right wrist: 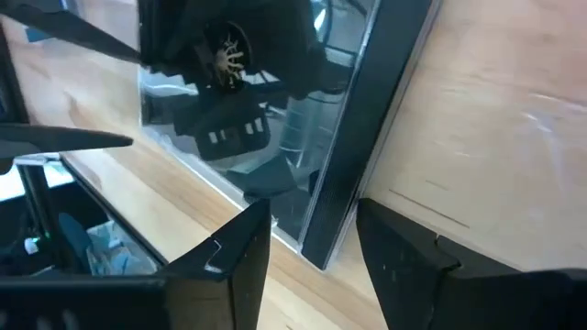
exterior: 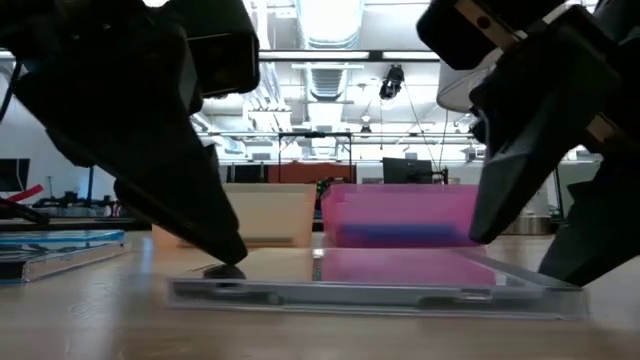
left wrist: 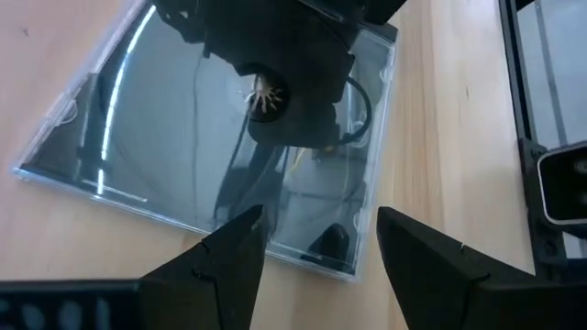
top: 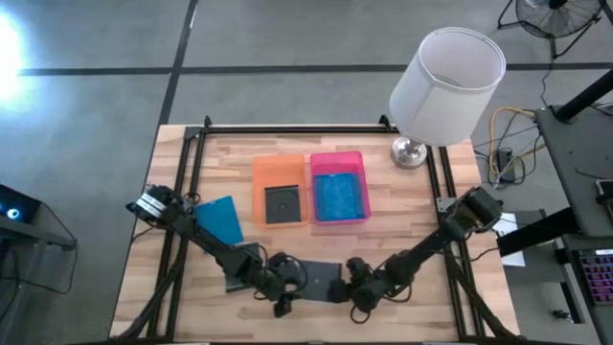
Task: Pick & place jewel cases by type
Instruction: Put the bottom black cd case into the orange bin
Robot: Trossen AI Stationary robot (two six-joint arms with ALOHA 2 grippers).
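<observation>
sorting looks partly done, judging from how things lie: the orange tray [top: 281,190] holds one dark grey jewel case [top: 282,204], the pink tray [top: 339,187] at its 3 o'clock holds a blue jewel case [top: 340,196]; whether more are stacked under either i can't tell. left to place: a loose blue jewel case [top: 219,219] on the counter [top: 402,220] at about 9 o'clock of the orange tray, a dark case [top: 233,281] mostly hidden under the left arm near the front edge, and the clear jewel case [top: 321,281] lying flat at 6 o'clock of the trays. in the low view another stack of cases [exterior: 55,249] shows at the far left, probably that same blue one on something. both arms are down on the clear case. left pincer [left wrist: 316,240] sits at its 9 o'clock edge, fingers moderately apart, straddling the case corner from above, nothing clamped between them; low view shows one dark tip [exterior: 225,268] on or just above the case top. right pincer [right wrist: 312,234] is at the 3 o'clock edge, fingers also moderately apart, lined up either side of the dark spine [right wrist: 367,128], closed on it. so only the right is holding; my read is the case is being squared or set up for a lift, then it belongs in the orange tray with the other dark one. risk: thin flat case, hard to get a finger under.
</observation>
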